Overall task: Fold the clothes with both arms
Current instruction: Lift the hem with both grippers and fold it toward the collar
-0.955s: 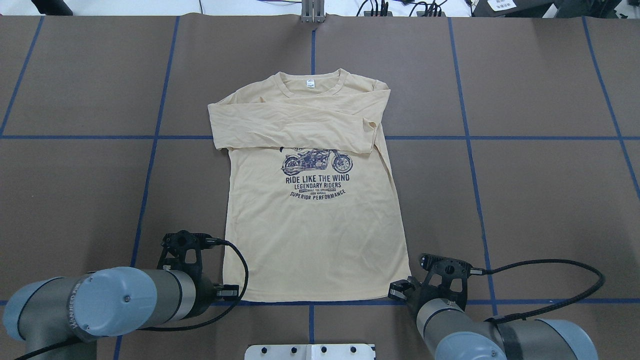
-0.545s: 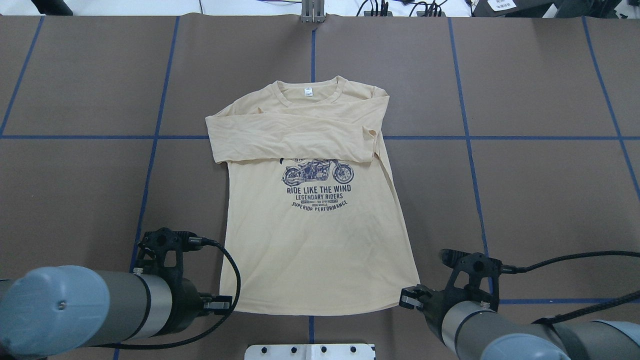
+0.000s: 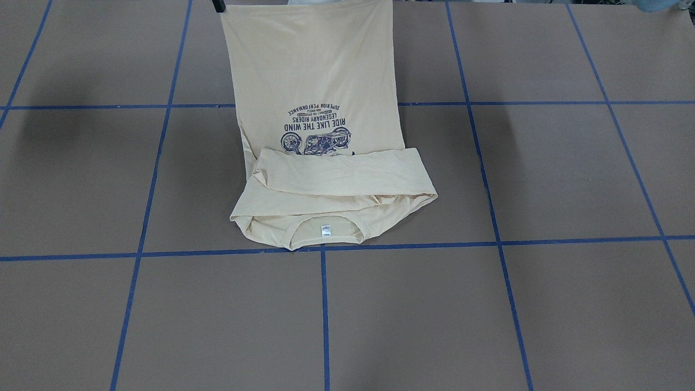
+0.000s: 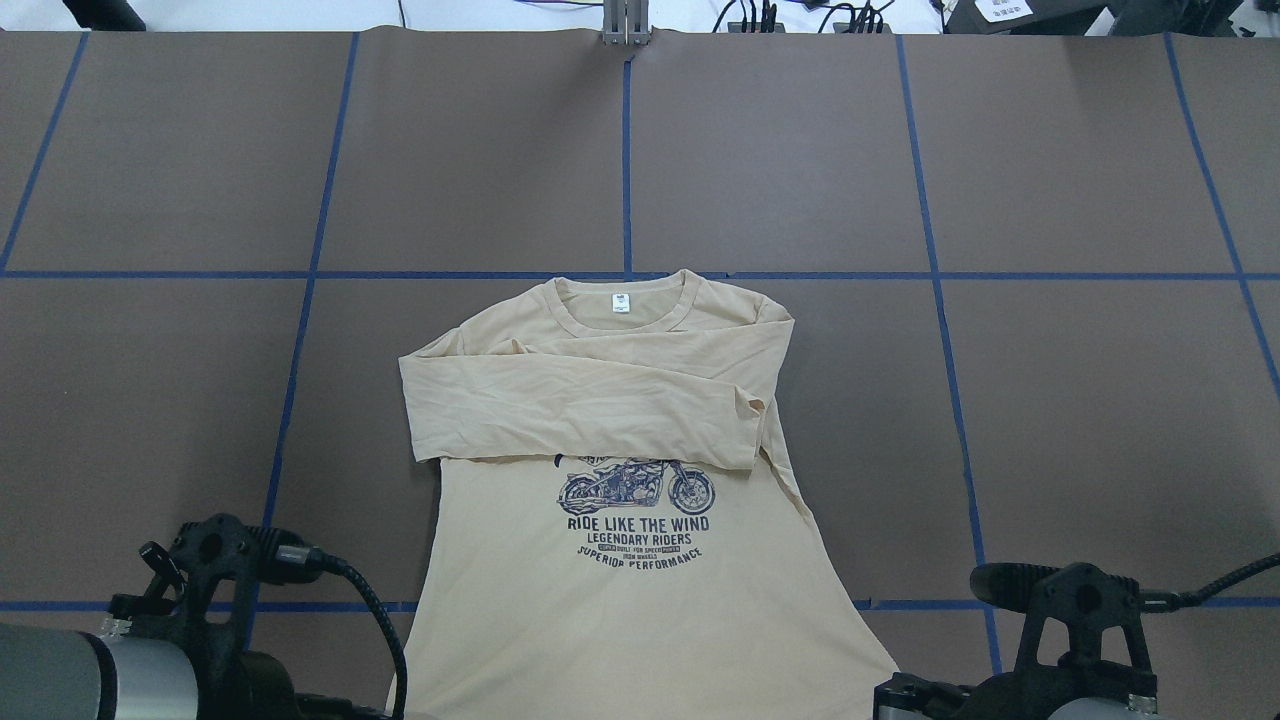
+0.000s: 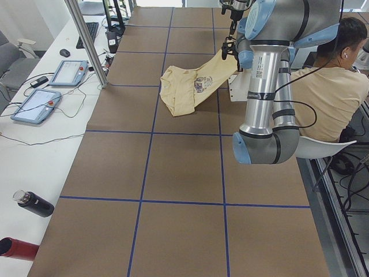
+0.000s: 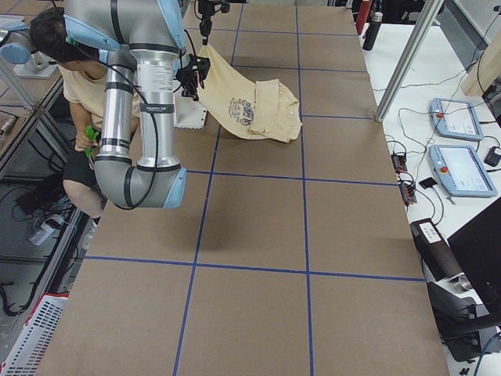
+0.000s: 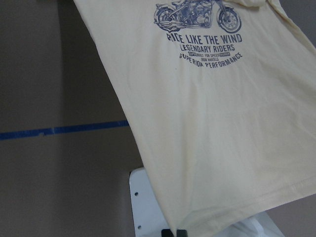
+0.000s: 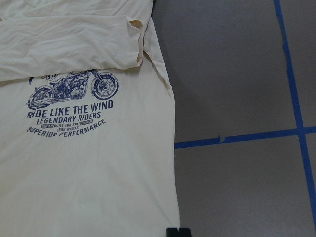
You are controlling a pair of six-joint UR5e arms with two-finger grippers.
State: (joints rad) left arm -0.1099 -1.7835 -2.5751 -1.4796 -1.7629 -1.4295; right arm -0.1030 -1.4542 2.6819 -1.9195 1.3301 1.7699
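Note:
The cream-yellow shirt (image 4: pixel 620 400) lies print side up, collar and white tag at the far end, a sleeve folded across the chest above the motorcycle print. Its hem end is lifted off the table toward the robot (image 3: pixel 315 54). My left gripper (image 7: pixel 180 232) is shut on the hem's left corner, and its black wrist (image 4: pixel 210 560) shows at the overhead view's lower left. On the hem's right corner my right gripper (image 8: pixel 177 232) is shut, its wrist (image 4: pixel 1075 600) at the lower right. The fingertips barely show at the wrist views' bottom edges.
The brown table (image 4: pixel 1100 420) carries a grid of blue tape lines. The white pedestal base (image 7: pixel 148 207) sits under the raised hem. A person (image 5: pixel 328 92) sits behind the robot. Teach pendants (image 5: pixel 69 72) and bottles (image 5: pixel 34 203) rest on the side bench.
Both grippers have pulled back toward the robot and risen, dragging the shirt part of a grid row nearer. The hem now hangs lifted past the table's near tape line.

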